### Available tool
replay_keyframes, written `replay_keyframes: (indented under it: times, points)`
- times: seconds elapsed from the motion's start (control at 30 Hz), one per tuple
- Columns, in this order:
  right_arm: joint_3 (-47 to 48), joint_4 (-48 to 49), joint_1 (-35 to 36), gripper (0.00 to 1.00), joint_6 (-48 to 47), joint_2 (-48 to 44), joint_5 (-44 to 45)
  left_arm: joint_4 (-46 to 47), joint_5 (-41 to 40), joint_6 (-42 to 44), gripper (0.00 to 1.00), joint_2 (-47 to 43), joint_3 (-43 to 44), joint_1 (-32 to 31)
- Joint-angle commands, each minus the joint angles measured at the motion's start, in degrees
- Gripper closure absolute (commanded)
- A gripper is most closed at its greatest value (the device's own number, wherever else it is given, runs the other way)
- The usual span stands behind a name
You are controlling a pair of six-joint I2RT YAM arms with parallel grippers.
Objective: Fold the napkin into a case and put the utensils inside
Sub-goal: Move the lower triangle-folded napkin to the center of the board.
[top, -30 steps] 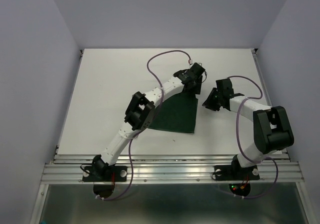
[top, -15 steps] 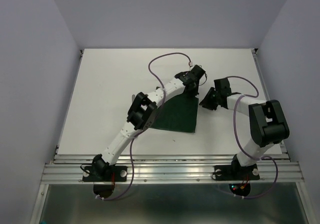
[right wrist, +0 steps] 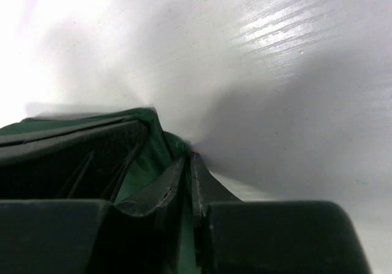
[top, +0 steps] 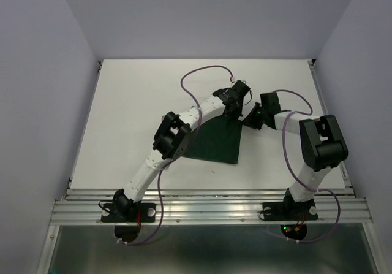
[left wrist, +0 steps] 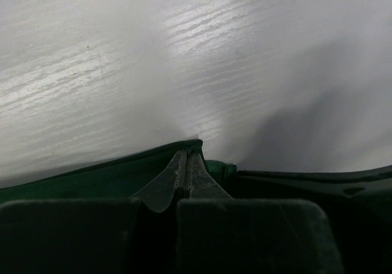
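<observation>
Left end effector (left wrist: 185,163) and right end effector (right wrist: 187,165), open a second ago, now pinch shut on the far right corner of the napkin (top: 214,140) lying on the counter (top: 135,102), probably ready for the first fold.

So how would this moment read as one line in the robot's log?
left claw: shut on napkin, far edge | right claw: pinching same edge alongside | napkin: rest lies on table

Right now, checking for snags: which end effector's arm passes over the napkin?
The left end effector: its arm crosses above the left side of the napkin. The right end effector reaches in over bare table from the right.
</observation>
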Motion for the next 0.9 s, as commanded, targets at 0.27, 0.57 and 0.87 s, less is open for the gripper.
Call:
replay_keyframes:
  times: [0.27,0.57,0.87]
  points:
    - [0.18,0.79,0.11,0.93,0.05,4.37,1.26,1.27,3.66,-1.74,1.0,-7.63,-2.11,-0.11]
    - [0.71,0.88,0.11,0.93,0.4,5.43,1.35,2.59,6.3,-2.53,1.0,-7.64,-3.34,-0.11]
    - [-1.05,0.79,0.11,0.89,0.4,2.7,2.58,0.22,2.96,-2.44,0.85,-5.7,-1.49,0.07]
